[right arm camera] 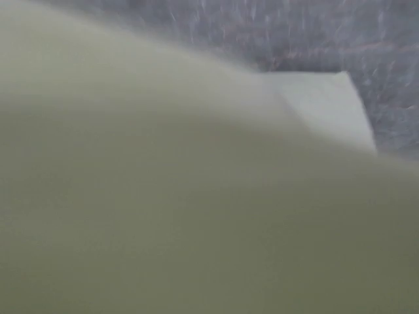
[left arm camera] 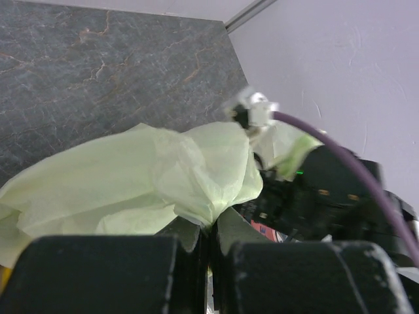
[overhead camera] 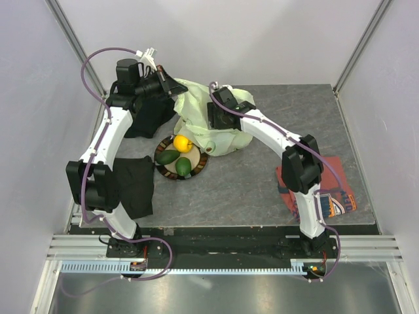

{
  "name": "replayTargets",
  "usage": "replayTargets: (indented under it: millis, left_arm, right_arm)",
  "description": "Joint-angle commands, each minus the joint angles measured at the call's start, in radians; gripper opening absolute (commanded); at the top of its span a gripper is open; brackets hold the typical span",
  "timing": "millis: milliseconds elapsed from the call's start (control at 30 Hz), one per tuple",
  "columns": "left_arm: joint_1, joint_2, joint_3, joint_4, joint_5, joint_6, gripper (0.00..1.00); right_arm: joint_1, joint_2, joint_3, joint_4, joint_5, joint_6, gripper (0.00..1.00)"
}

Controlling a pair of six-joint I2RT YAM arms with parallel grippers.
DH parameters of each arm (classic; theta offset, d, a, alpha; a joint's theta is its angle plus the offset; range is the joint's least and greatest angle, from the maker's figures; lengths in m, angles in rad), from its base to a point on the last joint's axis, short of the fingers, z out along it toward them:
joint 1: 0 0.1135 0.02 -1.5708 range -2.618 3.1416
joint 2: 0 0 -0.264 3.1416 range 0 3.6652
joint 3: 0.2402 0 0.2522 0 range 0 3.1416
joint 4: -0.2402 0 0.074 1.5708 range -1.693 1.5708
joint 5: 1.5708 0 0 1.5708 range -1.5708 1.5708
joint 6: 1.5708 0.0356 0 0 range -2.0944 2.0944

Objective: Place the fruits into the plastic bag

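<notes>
The left end effector is pinched closed on a fold of the plastic bag, holding that edge up left of the counter's middle. The right end effector sits at the bag's crumpled middle. Blurred pale green film fills its wrist view, so I cannot tell how wide it stands. A yellow fruit, a green fruit and a second green fruit lie on the plate, just in front of the bag.

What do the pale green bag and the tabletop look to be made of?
The bag: thin translucent plastic film, judging by its crinkles and folds where the left gripper pinches it. The tabletop: grey, veined, matte, stone-look; real stone or laminate cannot be told.
</notes>
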Motion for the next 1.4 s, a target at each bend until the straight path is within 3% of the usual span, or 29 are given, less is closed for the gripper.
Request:
replayTargets:
  millis: [0, 167, 267, 400, 533, 833, 1367]
  left_arm:
    - [0.001, -0.046, -0.007, 0.038, 0.022, 0.005, 0.02]
    - [0.001, -0.05, -0.031, 0.039, 0.022, 0.01, 0.02]
    - [0.001, -0.053, -0.04, 0.041, 0.019, 0.008, 0.02]
    - [0.001, -0.047, -0.039, 0.044, 0.022, 0.004, 0.02]
    - [0.001, -0.047, -0.039, 0.042, 0.024, 0.004, 0.02]
    - [0.001, -0.047, -0.036, 0.044, 0.024, 0.004, 0.02]
    - [0.001, -0.047, -0.04, 0.047, 0.025, 0.002, 0.02]
  right_arm:
    - [-0.006, 0.09, 0.071, -0.111, -0.036, 0.027, 0.45]
    - [-0.004, 0.123, 0.056, -0.123, -0.037, 0.043, 0.48]
    - [-0.006, 0.114, 0.053, -0.124, -0.023, 0.03, 0.56]
    - [-0.007, 0.109, 0.053, -0.123, -0.027, 0.026, 0.8]
    - [-0.009, 0.1, 0.055, -0.115, -0.044, 0.02, 0.86]
    - [-0.009, -0.004, 0.042, -0.043, -0.035, 0.018, 0.88]
    - [-0.021, -0.264, -0.137, 0.313, -0.137, 0.124, 0.82]
